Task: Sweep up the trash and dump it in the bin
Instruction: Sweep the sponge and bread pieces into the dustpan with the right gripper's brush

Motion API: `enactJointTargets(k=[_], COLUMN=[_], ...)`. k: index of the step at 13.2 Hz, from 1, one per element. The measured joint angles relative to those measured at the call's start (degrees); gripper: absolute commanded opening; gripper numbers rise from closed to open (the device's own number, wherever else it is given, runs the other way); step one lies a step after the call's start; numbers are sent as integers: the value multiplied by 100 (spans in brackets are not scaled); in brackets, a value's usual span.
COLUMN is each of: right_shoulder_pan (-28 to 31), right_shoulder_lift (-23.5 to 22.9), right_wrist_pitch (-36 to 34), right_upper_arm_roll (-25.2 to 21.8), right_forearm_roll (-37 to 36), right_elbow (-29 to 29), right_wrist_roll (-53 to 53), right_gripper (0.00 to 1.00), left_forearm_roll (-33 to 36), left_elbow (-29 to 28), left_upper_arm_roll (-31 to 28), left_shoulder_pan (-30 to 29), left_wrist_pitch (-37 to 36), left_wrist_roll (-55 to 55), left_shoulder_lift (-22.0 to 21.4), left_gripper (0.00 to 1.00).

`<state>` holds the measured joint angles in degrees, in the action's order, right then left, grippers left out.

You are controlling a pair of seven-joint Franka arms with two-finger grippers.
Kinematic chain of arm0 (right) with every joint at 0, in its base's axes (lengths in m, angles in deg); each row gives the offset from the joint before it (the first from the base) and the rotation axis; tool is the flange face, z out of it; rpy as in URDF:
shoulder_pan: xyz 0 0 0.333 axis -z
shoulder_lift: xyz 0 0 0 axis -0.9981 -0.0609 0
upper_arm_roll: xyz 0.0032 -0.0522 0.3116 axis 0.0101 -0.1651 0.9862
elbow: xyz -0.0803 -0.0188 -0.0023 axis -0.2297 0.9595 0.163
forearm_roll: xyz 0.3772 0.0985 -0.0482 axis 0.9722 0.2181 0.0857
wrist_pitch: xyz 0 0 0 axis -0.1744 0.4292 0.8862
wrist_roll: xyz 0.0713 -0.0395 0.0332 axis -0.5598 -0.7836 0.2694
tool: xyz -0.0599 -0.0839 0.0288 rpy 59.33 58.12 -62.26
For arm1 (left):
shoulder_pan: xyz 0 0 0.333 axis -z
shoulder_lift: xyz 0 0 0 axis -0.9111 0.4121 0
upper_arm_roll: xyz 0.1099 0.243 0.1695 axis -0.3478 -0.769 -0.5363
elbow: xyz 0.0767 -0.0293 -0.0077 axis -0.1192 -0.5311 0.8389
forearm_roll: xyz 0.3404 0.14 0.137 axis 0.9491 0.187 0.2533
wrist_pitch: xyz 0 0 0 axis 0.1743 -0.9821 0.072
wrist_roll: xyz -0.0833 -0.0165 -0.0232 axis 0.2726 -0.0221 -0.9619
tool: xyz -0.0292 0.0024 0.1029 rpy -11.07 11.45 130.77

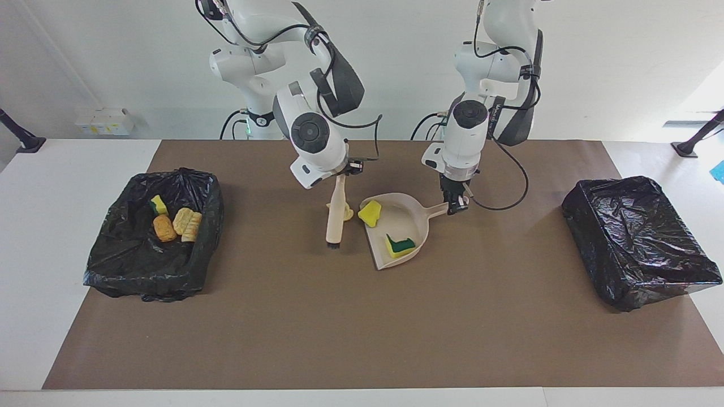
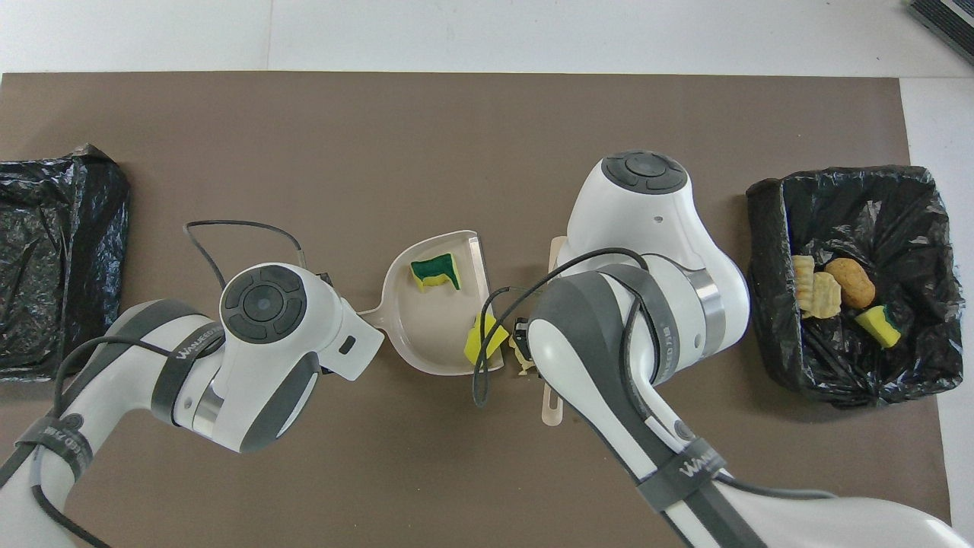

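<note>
Counting seven scraps point(image 1: 400, 246), two bins point(image 1: 153, 234).

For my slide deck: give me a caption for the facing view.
Right gripper holds the brush beside the dustpan, whose handle the left gripper grips; two sponge pieces lie inside.

Dustpan point(image 1: 404, 226) holds two sponge scraps point(image 1: 400, 246) (brush point(image 1: 336, 217) beside).

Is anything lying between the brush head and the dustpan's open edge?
Yes: the tan bread-like scrap lies beside the beige brush, and a yellow sponge piece sits on the lip of the beige dustpan. Both are trash to sweep, not obstacles.
</note>
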<state>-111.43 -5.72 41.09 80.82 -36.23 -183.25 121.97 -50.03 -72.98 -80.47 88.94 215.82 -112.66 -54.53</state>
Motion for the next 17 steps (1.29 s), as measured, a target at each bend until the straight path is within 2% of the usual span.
enactJointTargets(k=[2,5,9,12,17], right_shoulder_pan=[21,303,279,-40,-682], right_shoulder_lift=[95,476,1078,1136,721], right_wrist_pitch=[-50,-19,807,1323,2261], right_upper_arm_roll=[-7,-16,24,51,82], right_forearm_roll=[-53,-26,203,445,839], right_elbow=[-227,-1147,-2366,-2661,-2604], right_wrist_roll=[405,509,354,303,258], right_gripper=[0,0,0,0,0], left_forearm_roll=[0,129,284,293,293], left_elbow=[110,94,-67,-138,-239], left_upper_arm_roll=[-39,-32,2,10,8], left_shoulder_pan=[-74,-95,-44,18,30], left_wrist_pitch=[-326,-501,-507,-507,-447], left_wrist_roll=[-392,-572,-573,-572,-512], left_shoulder_lift=[-9,-74,-211,-277,-312], left_gripper=[0,0,0,0,0])
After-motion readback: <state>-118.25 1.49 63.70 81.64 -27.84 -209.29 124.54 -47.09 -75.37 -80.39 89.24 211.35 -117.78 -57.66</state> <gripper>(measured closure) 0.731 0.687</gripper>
